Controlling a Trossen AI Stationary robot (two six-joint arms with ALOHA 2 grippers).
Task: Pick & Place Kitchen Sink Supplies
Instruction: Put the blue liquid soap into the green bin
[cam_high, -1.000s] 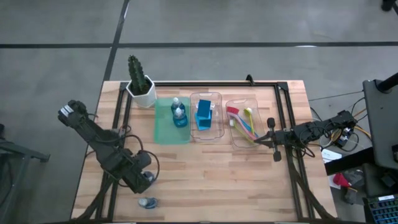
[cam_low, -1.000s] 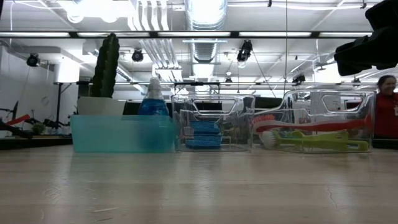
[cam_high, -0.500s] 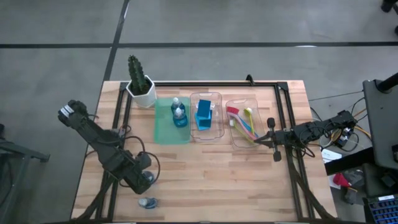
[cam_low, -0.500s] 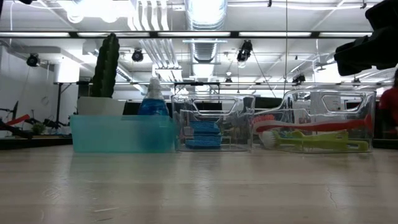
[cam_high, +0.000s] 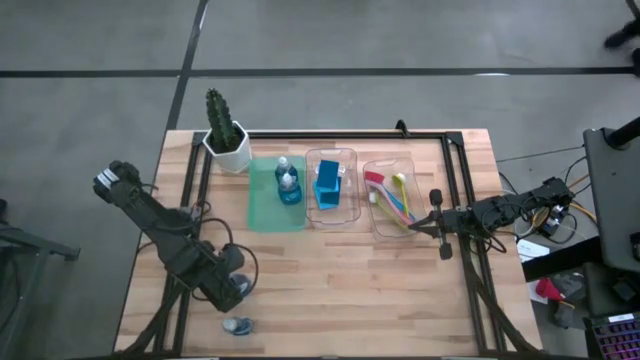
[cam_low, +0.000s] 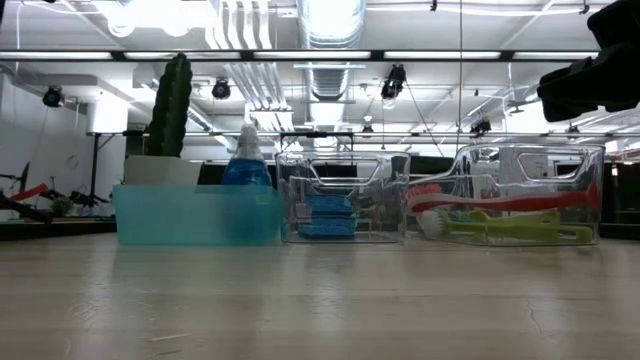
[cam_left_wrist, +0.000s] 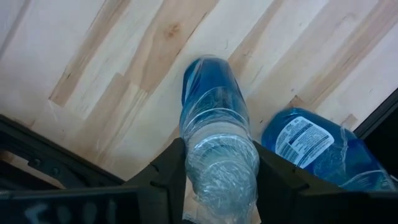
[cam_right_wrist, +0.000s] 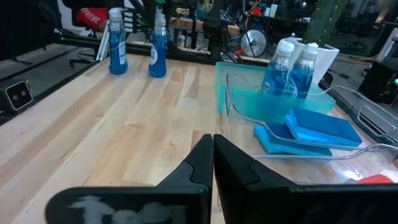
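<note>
My left gripper (cam_high: 233, 291) is near the table's front-left corner, shut on a blue-white bottle (cam_left_wrist: 214, 124). A second bottle (cam_high: 238, 326) stands just beside it, closer to the near edge (cam_left_wrist: 311, 146). In the right wrist view both bottles (cam_right_wrist: 117, 40) (cam_right_wrist: 157, 46) stand upright. Two more bottles (cam_high: 287, 182) stand in the green tray (cam_high: 262, 210). Blue sponges (cam_high: 328, 185) fill the middle clear tray. The pink, yellow-green and blue brushes (cam_high: 392, 200) lie in the right clear tray. My right gripper (cam_high: 428, 226) is shut and hovers beside that tray. My left gripper pinches the bottle's clear upper part (cam_left_wrist: 219, 163) between its two fingers (cam_left_wrist: 166, 171), coming from above and pointing down. The blue body (cam_left_wrist: 208, 87) extends below the fingers toward the table. Whether its base rests on the wood I cannot tell.
A potted cactus (cam_high: 226, 135) stands at the far-left corner behind the green tray. A black frame (cam_high: 455, 170) runs along the far and side edges. Bare wood (cam_high: 350, 290) stretches across the near half. Equipment sits beyond the right edge (cam_high: 610, 200).
Both arms have kept still, and so have the bottles. A person seen at the right edge of the low view has gone out of the picture.
</note>
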